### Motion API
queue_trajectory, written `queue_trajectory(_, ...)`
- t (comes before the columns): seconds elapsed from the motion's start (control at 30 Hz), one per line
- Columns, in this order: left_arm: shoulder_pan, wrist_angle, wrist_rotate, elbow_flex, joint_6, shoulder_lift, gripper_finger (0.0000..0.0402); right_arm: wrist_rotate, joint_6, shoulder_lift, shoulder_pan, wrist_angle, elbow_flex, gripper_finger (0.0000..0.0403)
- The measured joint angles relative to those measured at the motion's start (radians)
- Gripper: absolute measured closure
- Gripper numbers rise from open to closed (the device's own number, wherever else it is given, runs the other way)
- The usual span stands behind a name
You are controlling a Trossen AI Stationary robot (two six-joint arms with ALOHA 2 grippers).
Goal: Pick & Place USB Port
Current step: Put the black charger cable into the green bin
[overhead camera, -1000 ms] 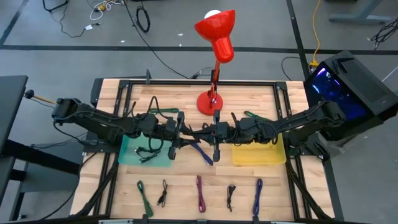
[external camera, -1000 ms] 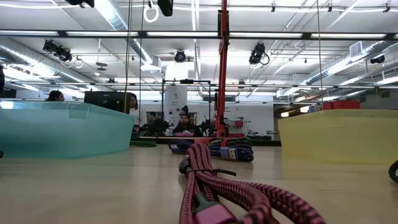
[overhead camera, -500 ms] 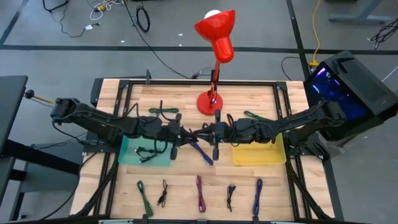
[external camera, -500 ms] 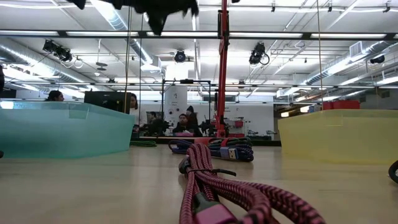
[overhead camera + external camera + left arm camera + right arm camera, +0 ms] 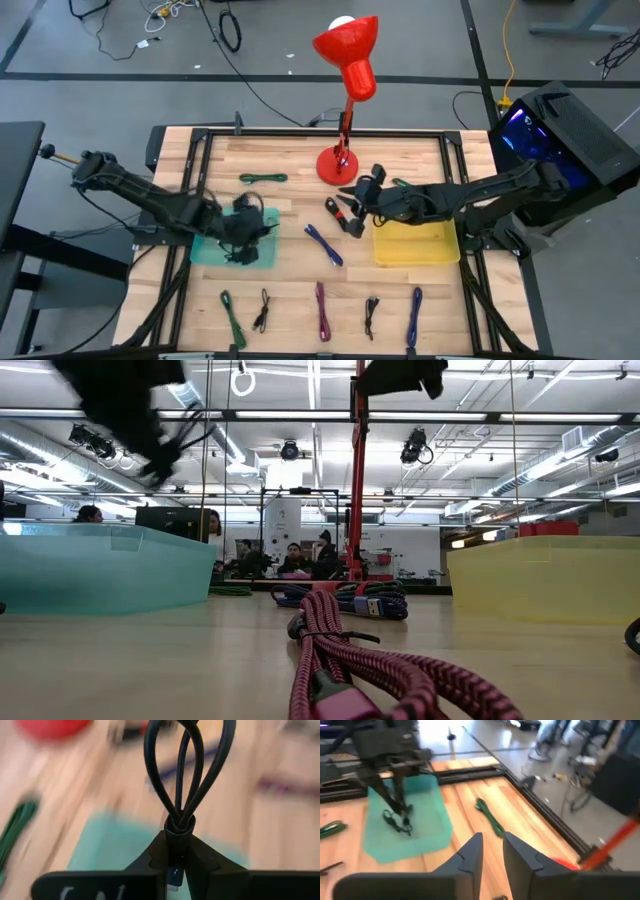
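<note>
Left gripper clamping black cable — over teal tray

A robotics lab or workshop in an open industrial hall. The wooden table sits in a black metal frame on a grey concrete floor strewn with loose cables. Beyond it, exposed ducts, strip lights and ceiling-hung cameras show, with people seated at workstations.
</note>
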State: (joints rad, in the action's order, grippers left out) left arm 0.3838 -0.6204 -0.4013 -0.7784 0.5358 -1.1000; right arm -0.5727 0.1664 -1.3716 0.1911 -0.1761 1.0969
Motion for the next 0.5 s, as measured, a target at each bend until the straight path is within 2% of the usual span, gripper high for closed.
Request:
queue_trajectory(0.17,0.086,-0.308,-0.01,0.0,0.25,0.016,0.0364,-0.033,0.038,-0.001,-0.001,-0.048,0.0,0.0326)
queue_trajectory(0.3,0.137,-0.47,0.034,0.001,0.41,0.014,0.0364,-0.037,0.058,-0.001,-0.001,-0.032,-0.01,0.0325)
queue_trajectory(0.4,0.171,-0.518,0.041,0.01,0.498,0.012,0.0364,-0.04,0.06,-0.001,-0.001,-0.029,-0.01,0.0325)
queue_trajectory(0.5,0.195,-0.525,0.094,0.049,0.556,0.011,0.0364,-0.04,0.059,-0.001,-0.001,-0.029,-0.01,0.0325)
